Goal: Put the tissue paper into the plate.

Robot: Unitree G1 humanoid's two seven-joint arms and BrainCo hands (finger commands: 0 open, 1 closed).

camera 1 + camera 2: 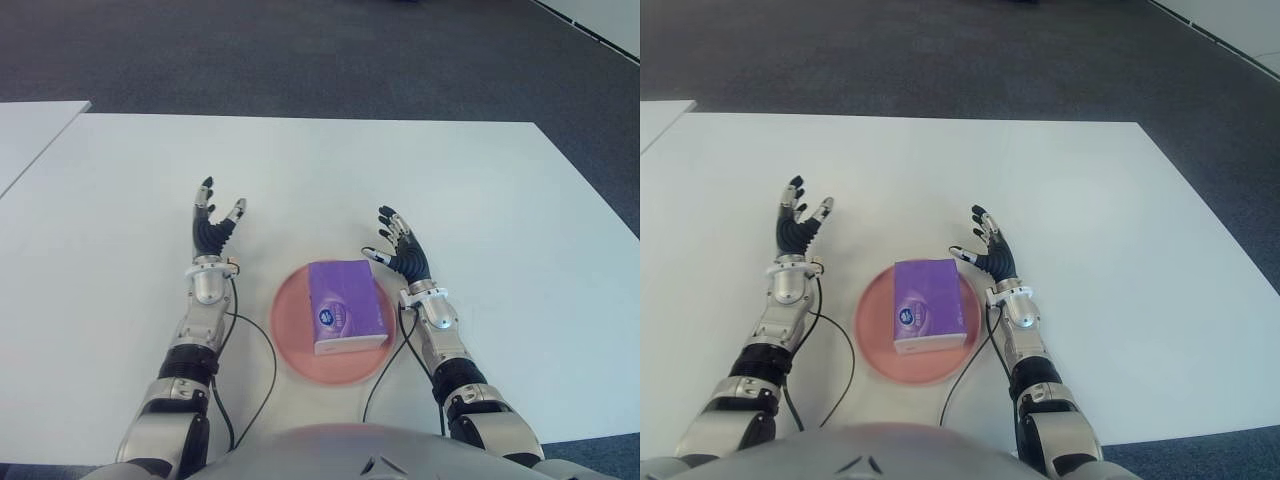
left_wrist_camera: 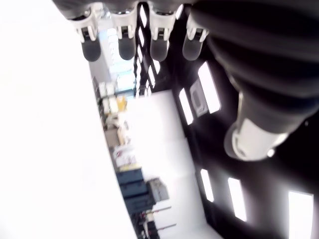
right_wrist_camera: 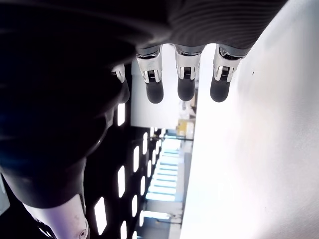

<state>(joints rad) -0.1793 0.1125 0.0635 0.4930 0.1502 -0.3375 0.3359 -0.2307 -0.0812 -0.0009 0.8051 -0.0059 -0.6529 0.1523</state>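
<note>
A purple tissue pack (image 1: 345,305) lies flat inside the pink round plate (image 1: 288,340) near the front of the white table (image 1: 300,170). My right hand (image 1: 398,250) is just right of the plate's far edge, fingers spread and holding nothing. My left hand (image 1: 213,222) is to the left of the plate, fingers spread upward, holding nothing. Both wrist views show only straight fingertips (image 3: 185,88) with nothing between them; the left hand's fingertips (image 2: 126,50) are equally bare.
A second white table's corner (image 1: 30,130) shows at the far left. Dark grey carpet (image 1: 300,50) lies beyond the table. Thin black cables (image 1: 260,370) run along both forearms near the plate.
</note>
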